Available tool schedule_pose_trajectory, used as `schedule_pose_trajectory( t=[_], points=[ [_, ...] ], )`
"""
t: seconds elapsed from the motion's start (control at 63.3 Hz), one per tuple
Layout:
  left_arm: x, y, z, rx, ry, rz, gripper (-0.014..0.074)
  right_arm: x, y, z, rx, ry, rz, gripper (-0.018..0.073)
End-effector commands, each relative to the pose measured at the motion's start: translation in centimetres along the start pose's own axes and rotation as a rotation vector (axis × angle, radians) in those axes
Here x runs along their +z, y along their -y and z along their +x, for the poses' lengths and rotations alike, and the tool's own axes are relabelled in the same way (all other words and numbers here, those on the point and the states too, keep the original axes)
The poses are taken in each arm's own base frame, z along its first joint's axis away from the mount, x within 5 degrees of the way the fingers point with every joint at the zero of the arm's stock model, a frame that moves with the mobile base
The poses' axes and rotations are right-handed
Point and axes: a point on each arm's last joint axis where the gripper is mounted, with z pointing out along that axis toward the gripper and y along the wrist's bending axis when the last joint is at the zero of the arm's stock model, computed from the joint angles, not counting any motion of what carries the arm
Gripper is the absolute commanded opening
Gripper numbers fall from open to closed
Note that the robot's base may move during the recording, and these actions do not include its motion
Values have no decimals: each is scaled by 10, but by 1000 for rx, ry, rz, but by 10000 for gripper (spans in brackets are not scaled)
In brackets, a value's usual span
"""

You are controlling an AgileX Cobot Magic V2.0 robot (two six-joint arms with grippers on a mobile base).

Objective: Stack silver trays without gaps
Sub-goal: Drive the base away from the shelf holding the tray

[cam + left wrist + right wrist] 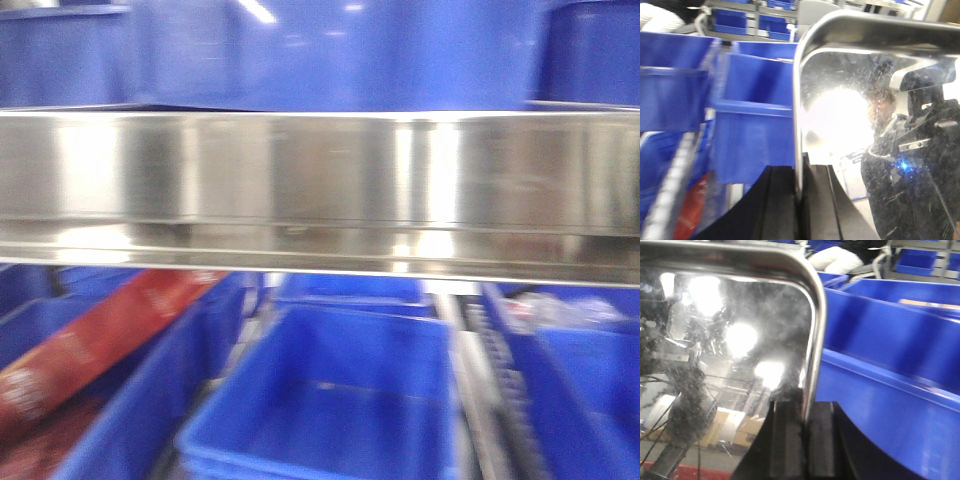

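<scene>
Blue bins (330,400) fill most of what we see, in rows below and behind everything else and also along the top of the front view. Across that view runs a wide, blurred steel band (320,170) from edge to edge. It is a tray wall seen side-on. In the wrist views the tray (850,100) stands close to each camera, its scuffed mirror base throwing back bright lamp glare and dark shapes, its rounded corner and thin rim turned toward the bins. On the left it fills the right half of the view, and on the right wrist the tray (740,340) fills the left half. The left fingers (780,205) are closed tight on the rim, one black pad on each side of the thin edge. The right fingers (787,440) pinch the rim in the same way. A red strip (90,340) lies slanted in a bin at lower left.
</scene>
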Motion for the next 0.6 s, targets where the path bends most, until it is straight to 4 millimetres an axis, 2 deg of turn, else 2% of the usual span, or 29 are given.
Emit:
schedule_pose_trajectory(
  t=[0.0,0.585],
  points=[
    [-6,2,-9,-1,74,11,-16,-6,3,-7,-37,46,8,-80],
    [-6,2,-9,-1,74,11,-16,-6,3,-7,-37,46,8,-80]
  ],
)
